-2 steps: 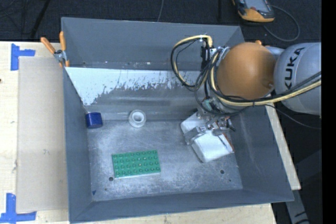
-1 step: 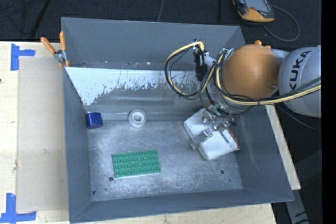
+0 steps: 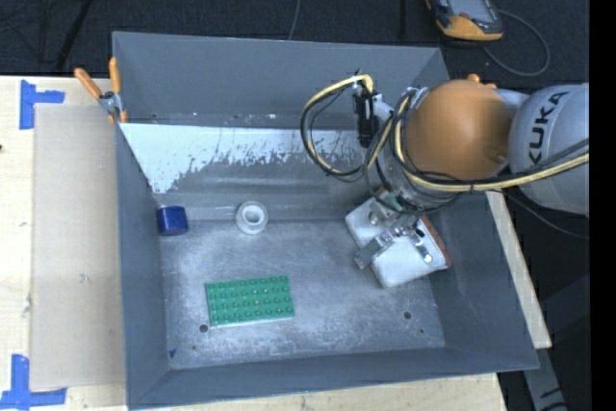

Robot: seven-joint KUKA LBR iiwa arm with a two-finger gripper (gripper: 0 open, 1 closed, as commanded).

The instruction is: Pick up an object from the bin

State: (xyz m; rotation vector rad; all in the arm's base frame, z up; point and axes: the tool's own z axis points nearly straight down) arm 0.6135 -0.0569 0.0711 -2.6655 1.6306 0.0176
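White block [image 3: 409, 267] with a reddish-brown edge along its right side lies on the floor of the bin in the right part of the frame, directly under the claw [image 3: 393, 236]. Its long axis seems to run from upper left to lower right, with the brown edge turned toward the bin's right wall. The claw sits low over the block's upper left end, and whether it is released, clenched or grasping the block cannot be told, as the wrist hides that spot. Just to the upper left of the claw shows a second white piece [image 3: 362, 224]; whether it belongs to the same block cannot be told. Above the claw are the orange wrist cover [image 3: 457, 130] and a loop of yellow and black cables [image 3: 322, 125], with the arm [image 3: 553, 144] coming in from the right edge. Farther out, the grey bin [image 3: 289, 72] holds three more things, well apart from the claw: a pale ring [image 3: 251, 217] and a small blue cylinder [image 3: 172, 219] near the back wall at the left, and a green studded plate [image 3: 248, 300] lying flat at the lower left, its long axis running left to right.
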